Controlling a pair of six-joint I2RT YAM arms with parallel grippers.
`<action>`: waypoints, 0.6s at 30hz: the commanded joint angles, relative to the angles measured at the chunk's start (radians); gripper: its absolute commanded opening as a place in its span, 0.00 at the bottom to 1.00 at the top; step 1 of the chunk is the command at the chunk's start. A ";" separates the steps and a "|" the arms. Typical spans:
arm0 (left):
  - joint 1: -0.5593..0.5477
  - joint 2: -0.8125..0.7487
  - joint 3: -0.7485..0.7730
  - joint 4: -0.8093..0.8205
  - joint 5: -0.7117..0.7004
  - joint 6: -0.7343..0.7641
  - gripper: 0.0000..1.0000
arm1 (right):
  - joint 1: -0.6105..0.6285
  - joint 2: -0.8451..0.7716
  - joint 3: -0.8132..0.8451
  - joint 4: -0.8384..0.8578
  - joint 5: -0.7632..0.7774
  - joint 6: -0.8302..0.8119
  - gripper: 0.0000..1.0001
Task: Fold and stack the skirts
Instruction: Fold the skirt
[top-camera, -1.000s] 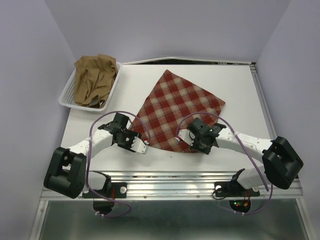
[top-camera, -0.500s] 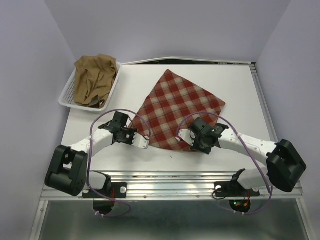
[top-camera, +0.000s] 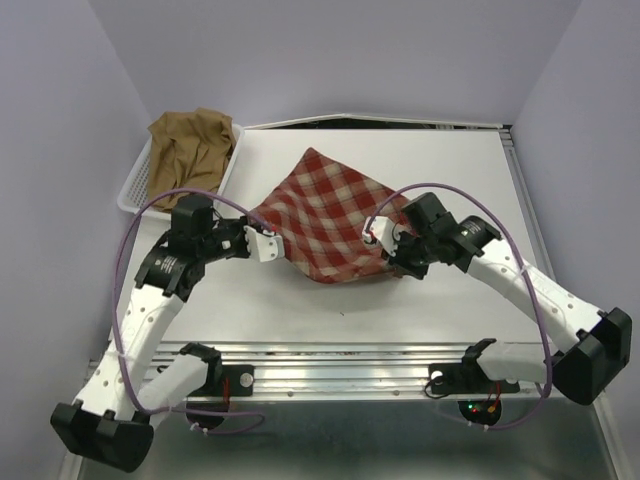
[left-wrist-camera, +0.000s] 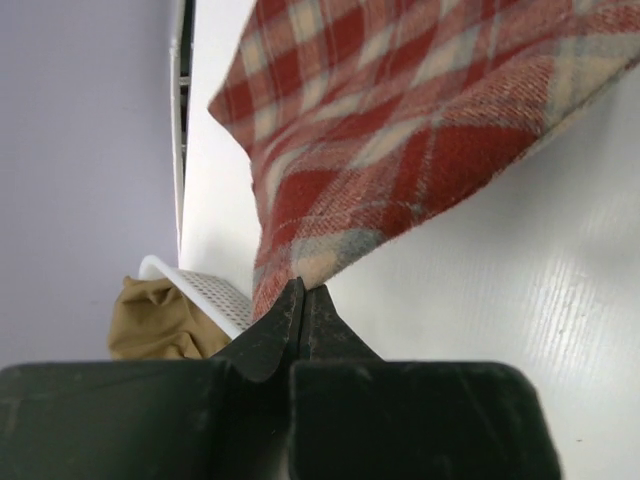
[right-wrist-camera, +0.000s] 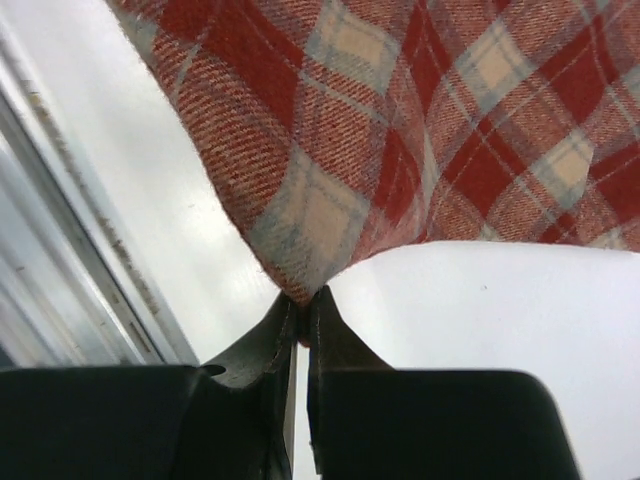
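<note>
The red-and-cream plaid skirt (top-camera: 322, 212) hangs lifted between both arms above the middle of the table, sagging toward the near side. My left gripper (top-camera: 262, 243) is shut on its left corner; in the left wrist view the fingertips (left-wrist-camera: 292, 300) pinch the plaid skirt (left-wrist-camera: 400, 130) at its tip. My right gripper (top-camera: 383, 232) is shut on the right corner, where the plaid skirt (right-wrist-camera: 400, 130) narrows into my closed jaws. The tan-brown skirt (top-camera: 187, 142) lies crumpled in the basket at the back left.
A white mesh basket (top-camera: 134, 185) stands at the table's far left corner, its rim (left-wrist-camera: 205, 290) showing in the left wrist view. A metal rail (top-camera: 340, 355) runs along the near edge. Purple cables loop over both arms.
Both arms have risen and moved back from the near edge. The left gripper closed on the left corner. The plaid skirt's near corners came up off the table, and the cloth now sags between them.
</note>
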 joint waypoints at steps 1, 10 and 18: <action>0.004 -0.102 0.049 -0.126 0.050 -0.093 0.00 | 0.003 -0.042 0.087 -0.153 -0.164 -0.024 0.01; 0.004 -0.185 0.042 -0.076 -0.140 -0.191 0.00 | -0.009 -0.119 0.043 -0.183 -0.120 0.005 0.01; 0.006 0.103 0.037 0.163 -0.249 -0.258 0.00 | -0.219 0.013 0.004 -0.121 -0.187 -0.057 0.01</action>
